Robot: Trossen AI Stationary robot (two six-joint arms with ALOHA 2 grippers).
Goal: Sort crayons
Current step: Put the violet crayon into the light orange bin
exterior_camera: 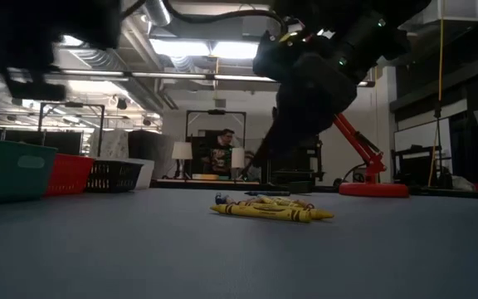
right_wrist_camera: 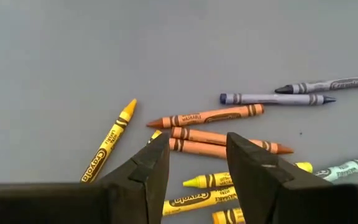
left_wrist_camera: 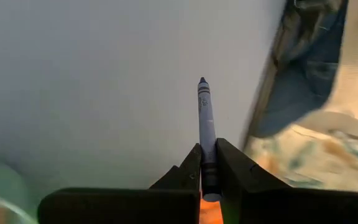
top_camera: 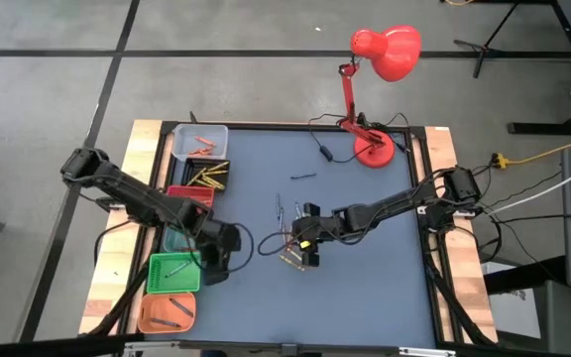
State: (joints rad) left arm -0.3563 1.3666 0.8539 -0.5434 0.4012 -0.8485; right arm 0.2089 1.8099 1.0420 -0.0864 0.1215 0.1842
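Note:
A loose heap of crayons (right_wrist_camera: 216,134) in orange, yellow and grey lies on the grey mat (top_camera: 365,297) near the table's middle; it also shows in the low view (exterior_camera: 268,208). My right gripper (right_wrist_camera: 197,140) hovers open just above the heap (top_camera: 297,256), an orange crayon lying below the gap. My left gripper (left_wrist_camera: 207,148) stands at the table's left (top_camera: 228,241), beside the green bin (top_camera: 173,273). It is shut on a grey crayon (left_wrist_camera: 205,118). My left gripper pinches the grey crayon between its two fingers near the crayon's flat end (left_wrist_camera: 210,177). The crayon lies along the fingers and sticks out ahead of them, pointed tip (left_wrist_camera: 202,81) foremost. The fingers slant downward, and the crayon is clear of the mat.
A row of small bins runs along the table's left edge: a pale one with orange crayons (top_camera: 201,142), one with yellow crayons (top_camera: 209,177), a red one (top_camera: 188,195), and an orange one (top_camera: 167,312). A red desk lamp (top_camera: 373,151) stands at the far edge. One dark crayon lies apart.

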